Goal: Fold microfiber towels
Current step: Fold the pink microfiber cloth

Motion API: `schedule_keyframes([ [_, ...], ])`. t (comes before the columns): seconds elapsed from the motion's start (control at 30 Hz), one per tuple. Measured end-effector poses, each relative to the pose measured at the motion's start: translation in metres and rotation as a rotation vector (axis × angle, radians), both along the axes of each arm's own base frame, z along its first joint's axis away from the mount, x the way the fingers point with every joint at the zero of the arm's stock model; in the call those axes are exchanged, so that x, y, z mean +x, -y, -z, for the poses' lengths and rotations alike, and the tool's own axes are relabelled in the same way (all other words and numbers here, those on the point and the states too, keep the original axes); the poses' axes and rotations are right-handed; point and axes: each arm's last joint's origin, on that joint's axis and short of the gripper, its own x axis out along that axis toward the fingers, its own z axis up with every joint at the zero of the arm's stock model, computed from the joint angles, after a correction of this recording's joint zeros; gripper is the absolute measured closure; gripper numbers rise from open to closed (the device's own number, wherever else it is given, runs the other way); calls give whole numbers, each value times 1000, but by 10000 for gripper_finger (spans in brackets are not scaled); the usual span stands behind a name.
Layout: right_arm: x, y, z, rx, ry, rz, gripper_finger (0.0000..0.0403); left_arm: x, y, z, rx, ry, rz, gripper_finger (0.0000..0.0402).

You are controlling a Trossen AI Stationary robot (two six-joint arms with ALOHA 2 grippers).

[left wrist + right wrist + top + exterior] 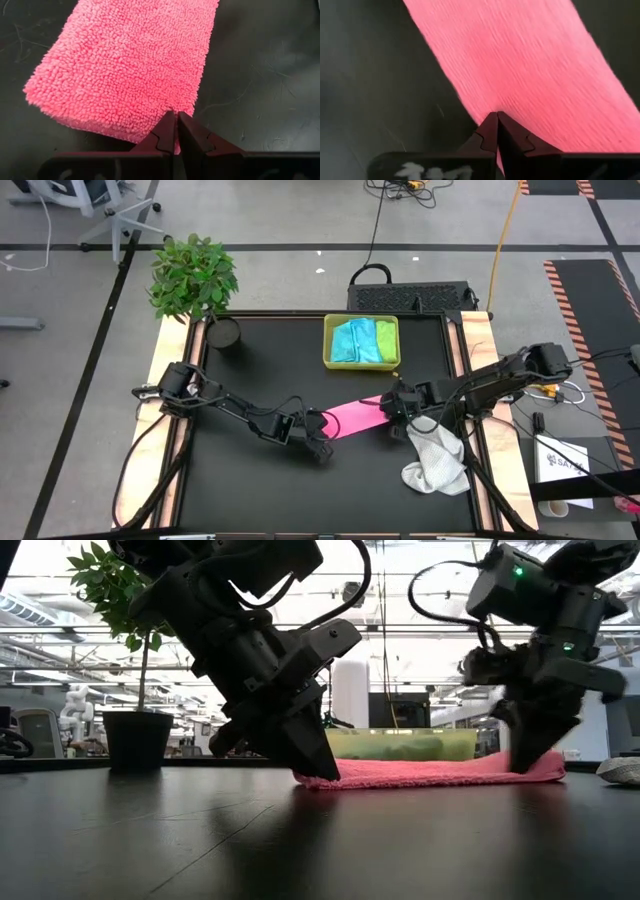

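Note:
A pink towel [355, 416], folded into a long strip, lies flat on the black table [250, 480] in the middle. My left gripper [322, 442] is shut at the strip's left end, my right gripper [392, 408] at its right end. In the low view the strip [430, 772] stretches between both grippers, resting on the table. A white towel [435, 462] lies crumpled near the table's right edge. Light blue and green towels [362, 340] sit folded in the yellow-green tray [328, 342] at the back. My left gripper presses on the pink towel's left end at its corner [165, 107] with the two fingers shut, slanting down from the table's left. The fingertips [320, 772] are down at the table and that end rests on it. How many layers it has, I cannot tell. My right gripper slides over the long edge [487, 107] of the pink towel near its right end; a sliver of pink shows between the shut fingers. The fingers come steeply from above, slanting from the table's right. That end [540, 768] rests on the table.
A plant [192, 275] in a dark round pot [222, 332] stands at the far left corner. The white towel lies just near-right of my right gripper. Bare black table spreads along the near side and at the left.

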Motion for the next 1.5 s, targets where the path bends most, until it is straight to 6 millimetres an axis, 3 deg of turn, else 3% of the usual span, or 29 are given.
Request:
schedule_keyframes([
  [0.3,-25,15,-6,-106,-191,-23,403,0,0,0,3,-2,4,376],
  [0.6,-24,25,-16,-80,-146,104,403,-1,0,0,5,-6,7,376],
  [0.7,-4,23,-37,50,89,203,403,-1,0,0,5,-6,6,376],
  [0.8,19,17,-66,131,441,138,403,-1,0,0,4,-6,6,376],
  [0.9,31,15,-80,117,636,93,403,-1,0,0,0,-6,7,376],
  [1.0,39,16,-68,98,600,81,403,-1,0,0,-2,-6,7,376],
  [1.27,59,17,-9,71,376,73,403,0,0,0,-4,-5,7,376],
  [1.5,63,23,14,53,298,64,403,0,0,0,-8,-4,4,376],
])
